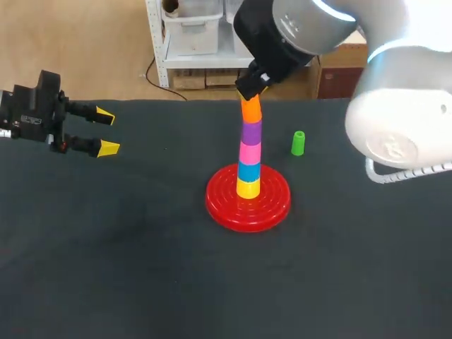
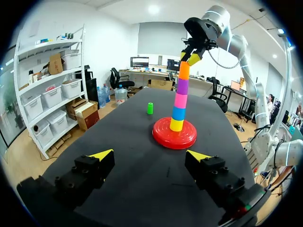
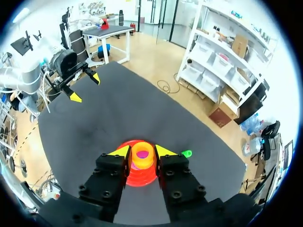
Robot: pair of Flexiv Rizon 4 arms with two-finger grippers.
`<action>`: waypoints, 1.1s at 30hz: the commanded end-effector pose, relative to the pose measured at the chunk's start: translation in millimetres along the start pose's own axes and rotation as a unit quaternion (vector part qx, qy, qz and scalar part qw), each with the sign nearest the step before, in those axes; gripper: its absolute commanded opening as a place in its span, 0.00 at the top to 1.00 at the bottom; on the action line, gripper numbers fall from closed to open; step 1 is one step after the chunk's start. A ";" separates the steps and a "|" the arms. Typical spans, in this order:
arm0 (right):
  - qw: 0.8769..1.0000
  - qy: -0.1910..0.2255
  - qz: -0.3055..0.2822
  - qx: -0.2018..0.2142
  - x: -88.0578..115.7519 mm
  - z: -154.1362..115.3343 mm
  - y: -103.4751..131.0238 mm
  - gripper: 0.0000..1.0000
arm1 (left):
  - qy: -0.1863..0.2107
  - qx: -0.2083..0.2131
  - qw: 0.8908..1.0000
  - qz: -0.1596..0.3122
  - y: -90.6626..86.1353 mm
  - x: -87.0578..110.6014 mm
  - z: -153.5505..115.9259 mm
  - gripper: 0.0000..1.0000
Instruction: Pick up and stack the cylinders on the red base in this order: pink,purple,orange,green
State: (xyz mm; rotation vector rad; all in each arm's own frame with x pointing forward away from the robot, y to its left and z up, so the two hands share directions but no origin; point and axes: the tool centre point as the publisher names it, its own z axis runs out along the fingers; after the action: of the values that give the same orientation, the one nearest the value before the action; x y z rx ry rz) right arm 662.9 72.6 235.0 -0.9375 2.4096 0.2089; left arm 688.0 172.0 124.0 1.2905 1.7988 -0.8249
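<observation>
Now you are at the third step: the orange cylinder (image 1: 250, 109) is being set on the stack. Your right gripper (image 3: 142, 152) comes from above and its two yellow tips press the orange cylinder from both sides, so it is closed on it and not yet released. The orange cylinder sits on top of the purple cylinder (image 1: 251, 131), which is on the pink cylinder (image 1: 248, 152). Under the pink one are a blue piece (image 1: 248, 171) and a yellow piece (image 1: 248, 187), and these stand on the red base (image 1: 220, 205). From the head view the tower seems to lean a little at the top, so I judge the orange one may not be fully seated.

Only the green cylinder (image 1: 298, 143) remains. It stands upright on the table (image 1: 106, 247), near the red base but not touching it, on the side of your right arm.

For the next move, you should open the fingers gently and lift straight up, so that the tower is not pulled sideways. Then bring the same gripper over the green cylinder.

Your left gripper (image 1: 106, 131) is well apart from the base, with fingers wide open and nothing between them.
</observation>
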 end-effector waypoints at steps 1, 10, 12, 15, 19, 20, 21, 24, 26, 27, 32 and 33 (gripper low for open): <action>0.999 -0.049 -0.001 0.006 4.1 -1.1 -0.7 1.00 | -0.002 -0.002 1.000 0.002 -1.5 1.5 -0.4 0.00; 0.999 -0.036 0.016 -0.008 17.5 10.9 2.2 1.00 | -0.002 -0.002 1.000 0.002 -1.5 1.5 -0.4 0.00; 0.999 -0.032 0.020 -0.009 21.6 15.2 4.1 1.00 | -0.002 -0.002 1.000 0.002 -1.5 1.5 -0.4 0.00; 0.999 -0.017 0.025 -0.020 22.1 22.8 6.4 1.00 | -0.002 -0.002 1.000 0.002 -1.5 1.5 -0.4 0.00; 0.999 -0.006 0.021 -0.031 18.3 28.2 6.5 1.00 | -0.002 -0.002 1.000 0.002 -1.5 1.5 -0.4 0.00; 0.999 -0.002 0.017 -0.034 16.8 28.8 6.4 1.00 | -0.002 -0.002 1.000 0.002 -1.5 1.5 -0.4 0.00; 0.999 -0.001 0.015 -0.035 15.7 29.0 6.3 1.00 | -0.002 -0.002 1.000 0.002 -1.5 1.5 -0.4 0.00; 0.999 0.004 0.012 -0.040 12.3 26.8 5.5 1.00 | -0.002 -0.002 1.000 0.002 -1.5 1.5 -0.4 0.00; 0.999 0.003 0.008 -0.044 9.0 21.7 4.5 0.63 | -0.002 -0.002 1.000 0.002 -1.5 1.5 -0.4 0.00; 0.999 0.003 0.004 -0.045 7.0 18.2 3.9 0.00 | -0.002 -0.002 1.000 0.002 -1.5 1.5 -0.4 0.00; 0.999 -0.017 -0.009 -0.043 2.9 -1.2 -3.6 0.00 | -0.002 -0.002 1.000 0.002 -1.5 1.5 -0.4 0.00; 0.999 -0.020 -0.013 -0.043 3.0 -4.2 -4.6 0.00 | -0.002 -0.002 1.000 0.002 -1.5 1.5 -0.4 0.00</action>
State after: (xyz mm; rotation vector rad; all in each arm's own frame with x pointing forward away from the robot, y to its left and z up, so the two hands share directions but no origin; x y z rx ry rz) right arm 668.0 76.1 228.9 -0.9852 2.3705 0.3109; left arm 688.0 172.0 124.1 1.2906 1.7987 -0.8248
